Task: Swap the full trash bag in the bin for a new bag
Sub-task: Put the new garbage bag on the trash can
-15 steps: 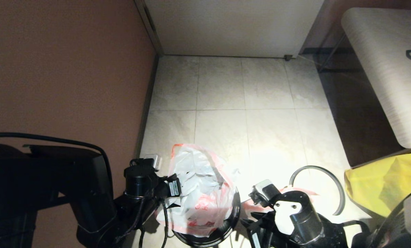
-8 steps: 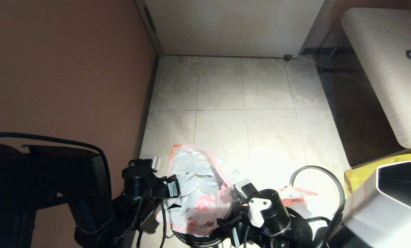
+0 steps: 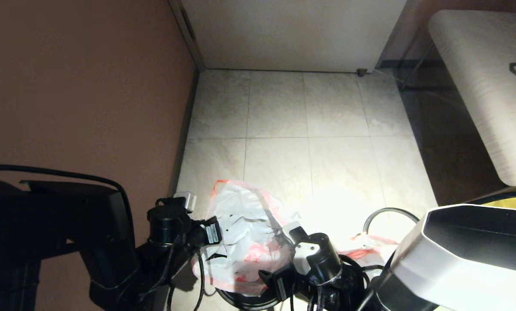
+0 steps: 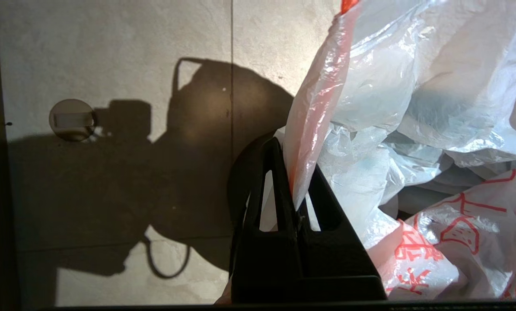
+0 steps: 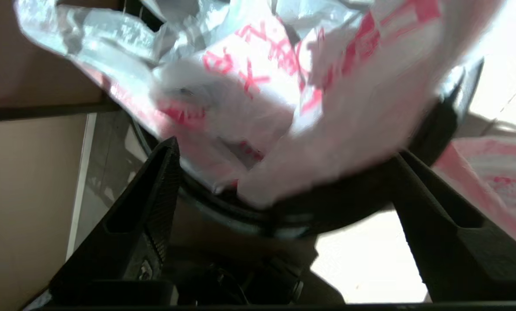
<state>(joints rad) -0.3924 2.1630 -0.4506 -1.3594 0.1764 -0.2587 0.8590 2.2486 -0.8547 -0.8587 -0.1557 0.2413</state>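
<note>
A white trash bag with red print (image 3: 245,233) stands up out of the black bin (image 3: 240,301) at the bottom of the head view. My left gripper (image 4: 295,196) is shut on the bag's (image 4: 392,108) reddish upper edge on the bin's left side. My right gripper (image 5: 284,151) is open at the bin's right side. The bag's (image 5: 262,86) loose plastic hangs between its fingers (image 5: 154,207), just above the bin's rim (image 5: 240,211). In the head view one of those fingers shows left of the right wrist (image 3: 318,259).
A grey hoop (image 3: 372,216) lies on the tiled floor to the right of the bin, beside a flat red-and-white bag (image 3: 366,249). A brown wall (image 3: 81,86) runs close on the left. A yellow bag (image 3: 515,201) peeks over my right arm. A pale tabletop (image 3: 487,86) is at the right.
My right arm has swung left from the floor bag to the bin's right side, and its jaws have opened wide. The left gripper has kept its hold on the bag.
</note>
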